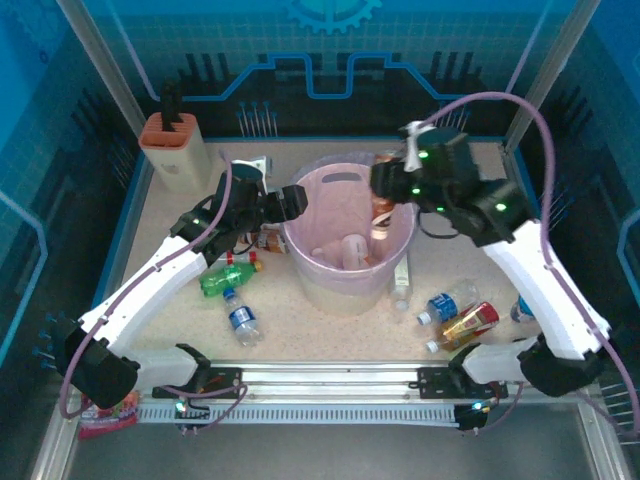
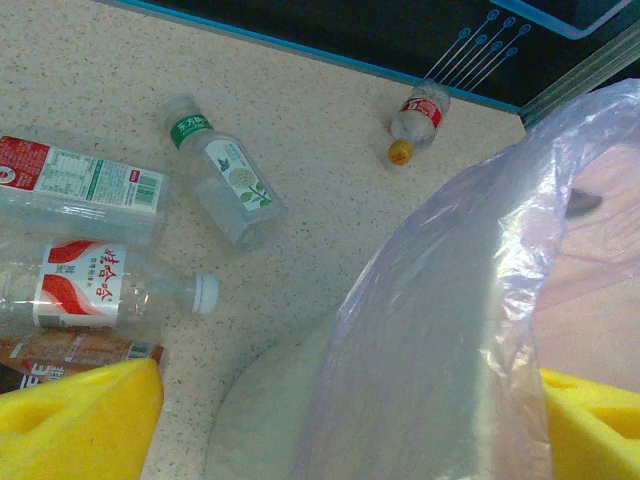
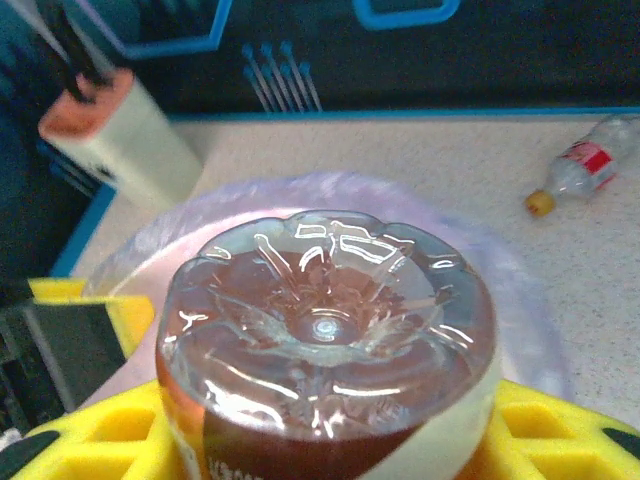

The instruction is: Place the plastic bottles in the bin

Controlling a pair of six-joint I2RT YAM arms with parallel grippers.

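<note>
At the lower left corner of the top view, a red snack bag (image 1: 105,415) lies by the rail. Above it, left of centre, a green bottle (image 1: 228,279) and a clear blue-labelled bottle (image 1: 241,320) lie on the speckled table (image 1: 330,335). At lower right, a gold-labelled amber bottle (image 1: 468,322) lies beside a second blue-labelled bottle (image 1: 447,302). A slim clear bottle (image 1: 402,285) lies near the foot of the bin (image 1: 335,295), which stands mid-frame, lined with pink film.

The left gripper (image 1: 292,200) hangs at the bin's left rim. Its yellow pads (image 2: 75,420) are spread wide; in the left wrist view the liner's edge lies between them and nothing is gripped.

The right gripper (image 1: 385,200) is clamped on a brown-filled bottle (image 3: 325,330) over the right side of the bin's mouth, its ribbed base facing the wrist camera.

Farther back, a knife block (image 1: 178,150) stands at upper left. An orange-capped bottle (image 3: 580,170) lies at the upper right of the right wrist view.
</note>
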